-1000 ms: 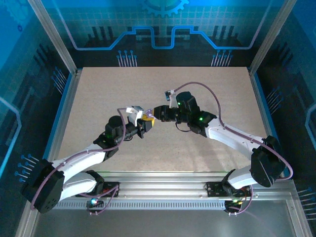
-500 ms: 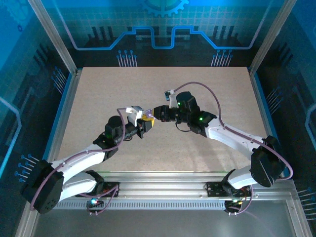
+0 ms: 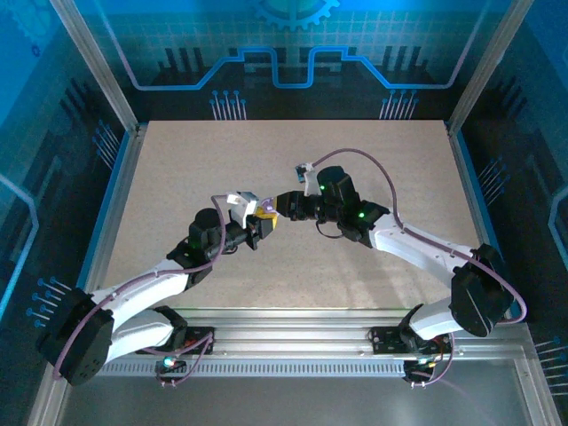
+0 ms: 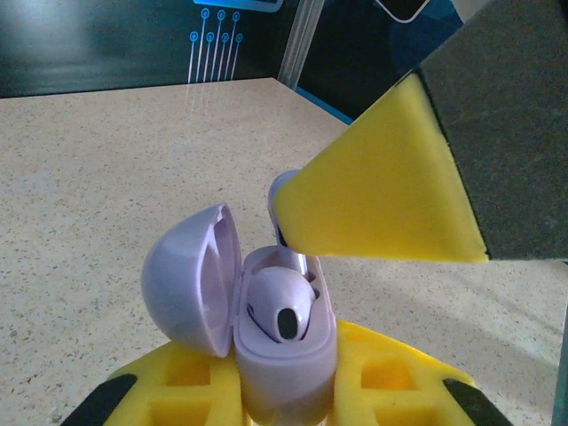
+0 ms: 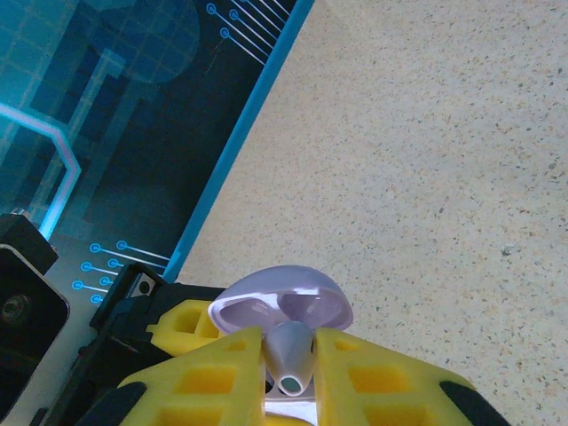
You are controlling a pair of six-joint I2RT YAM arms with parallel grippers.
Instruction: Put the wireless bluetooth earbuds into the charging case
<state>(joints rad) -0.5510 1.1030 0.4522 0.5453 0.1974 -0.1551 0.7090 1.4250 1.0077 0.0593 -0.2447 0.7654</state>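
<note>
A lavender charging case [image 4: 282, 355] stands open, and my left gripper [image 4: 284, 395] is shut on its base. Its lid [image 4: 191, 280] hangs open to the left. One purple earbud [image 4: 282, 306] sits in the near slot. My right gripper [image 5: 291, 366] is shut on a second purple earbud [image 5: 291, 353], which it holds just above the case's far slot, touching or almost touching the rim. That earbud's tip [image 4: 280, 191] peeks out beside the right finger [image 4: 382, 195]. In the top view both grippers meet mid-table around the case [image 3: 266, 213].
The speckled beige table [image 3: 355, 169] spreads around both arms. Blue-edged walls [image 3: 114, 191] close in the left, right and back sides. An aluminium rail [image 3: 293, 324] with the arm bases runs along the near edge.
The right gripper has stayed still at the case with its earbud. The left arm and the case have stayed still.
</note>
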